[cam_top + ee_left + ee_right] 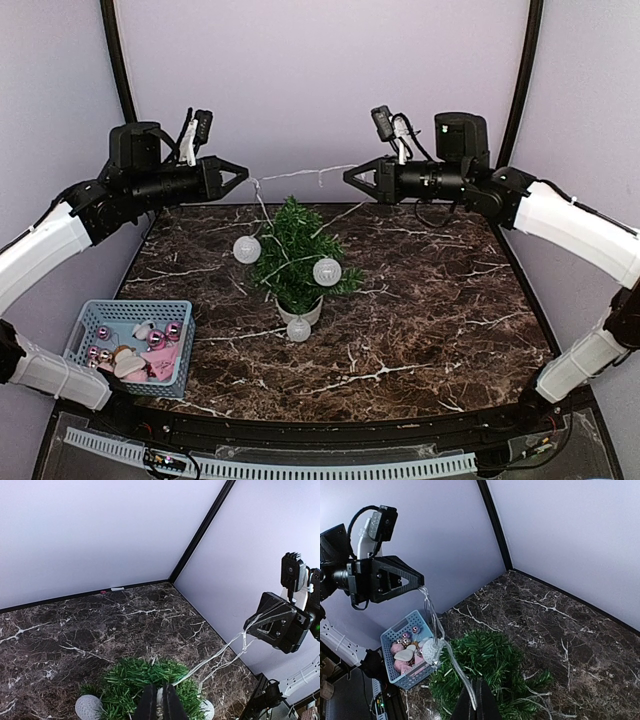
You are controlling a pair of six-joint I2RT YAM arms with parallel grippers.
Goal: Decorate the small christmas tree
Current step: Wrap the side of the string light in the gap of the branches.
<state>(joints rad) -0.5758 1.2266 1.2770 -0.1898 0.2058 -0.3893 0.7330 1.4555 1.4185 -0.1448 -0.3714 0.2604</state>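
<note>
The small christmas tree (pixel 293 252) stands in a white pot (pixel 312 312) mid-table, with white ball lights (pixel 327 270) hanging on it. A clear light string (pixel 298 176) stretches above the tree between both grippers. My left gripper (pixel 243 177) is shut on its left end and my right gripper (pixel 349 177) is shut on its right end. In the left wrist view the fingers (pixel 148 704) pinch the string (pixel 220 656) above the tree (pixel 135 680). In the right wrist view the fingers (pixel 489 706) pinch the string (pixel 456 666), with a ball light (pixel 432 650) hanging from it beside the tree (pixel 492 667).
A blue basket (pixel 88 335) with pink and white ornaments sits at the table's front left; it also shows in the right wrist view (pixel 400 630). Purple walls with black corner posts enclose the dark marble table (pixel 430 300).
</note>
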